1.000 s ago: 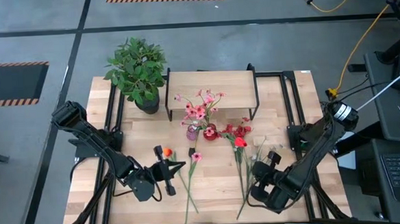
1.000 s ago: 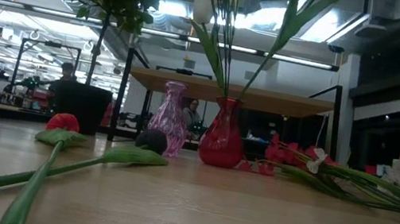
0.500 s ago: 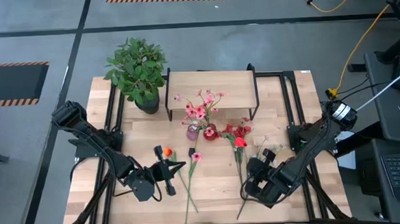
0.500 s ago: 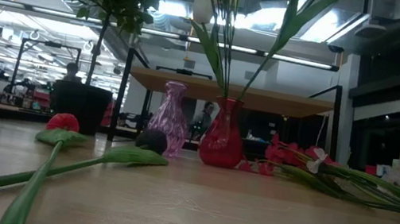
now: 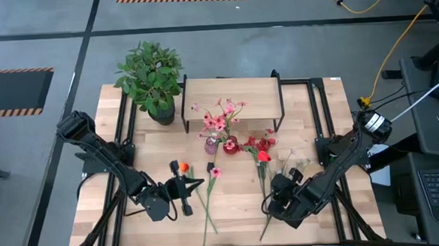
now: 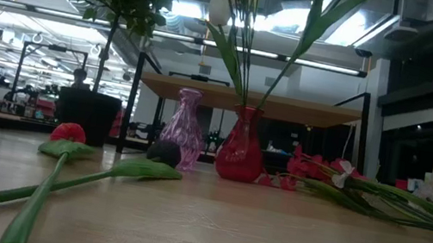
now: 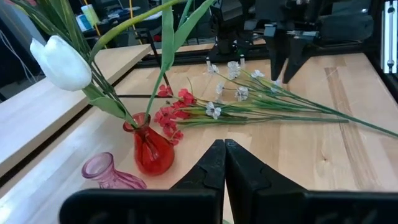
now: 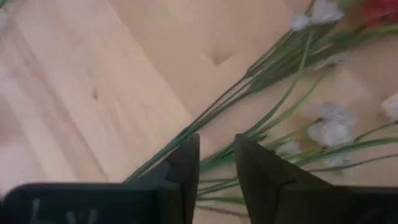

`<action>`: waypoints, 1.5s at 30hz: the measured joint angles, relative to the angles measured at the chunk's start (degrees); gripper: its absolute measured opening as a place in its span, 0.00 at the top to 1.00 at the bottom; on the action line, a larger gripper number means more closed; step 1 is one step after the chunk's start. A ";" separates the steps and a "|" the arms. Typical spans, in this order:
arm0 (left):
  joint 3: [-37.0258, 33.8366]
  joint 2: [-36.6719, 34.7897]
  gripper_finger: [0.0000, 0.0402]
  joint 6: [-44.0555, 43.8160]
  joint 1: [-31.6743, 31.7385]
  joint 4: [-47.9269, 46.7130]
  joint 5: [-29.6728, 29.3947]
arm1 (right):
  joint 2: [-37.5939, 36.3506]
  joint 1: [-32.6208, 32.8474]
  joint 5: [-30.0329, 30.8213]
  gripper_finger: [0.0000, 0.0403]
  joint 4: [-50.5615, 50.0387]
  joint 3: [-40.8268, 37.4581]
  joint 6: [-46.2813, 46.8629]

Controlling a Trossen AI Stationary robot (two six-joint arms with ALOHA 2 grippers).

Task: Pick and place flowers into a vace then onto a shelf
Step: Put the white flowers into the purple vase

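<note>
Loose flowers with red and white blooms (image 5: 270,162) lie on the table's right half, their green stems (image 8: 249,118) running toward the near edge. My right gripper (image 5: 272,203) is open above those stems, near the white blooms; a stem passes under the gap between its fingers (image 8: 217,152). Two more flowers (image 5: 208,191) lie left of middle. My left gripper (image 5: 187,186) is shut and empty beside them, level over the table (image 7: 224,152). A red vase (image 5: 230,146) holding flowers and an empty pink vase (image 5: 211,145) stand in front of the shelf (image 5: 233,100).
A bushy green plant in a black pot (image 5: 152,77) stands at the far left, beside the shelf. Black frame rails (image 5: 321,125) run along both sides of the table. Bare tabletop lies along the near edge (image 5: 233,231).
My right gripper has moved down a little, over the flower stems. The flowers and vases lie as before.
</note>
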 joint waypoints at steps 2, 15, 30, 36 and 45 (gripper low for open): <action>0.00 0.00 0.99 0.00 0.00 -0.02 0.00 | 0.00 0.00 -2.63 0.70 0.89 0.00 0.00; 0.00 0.00 1.00 -0.07 0.00 -0.03 0.03 | 0.00 0.20 -8.75 0.65 3.71 0.00 3.11; 0.00 0.00 0.99 -1.84 0.00 -0.04 0.03 | 0.00 2.82 -11.42 0.65 5.63 0.02 18.35; 0.00 0.02 0.99 -2.46 0.00 -0.04 0.03 | 2.54 4.43 -11.05 0.65 6.69 0.04 27.63; 0.00 0.02 0.98 -2.47 0.00 -0.04 0.02 | 9.15 4.72 -7.15 0.65 11.39 0.07 31.89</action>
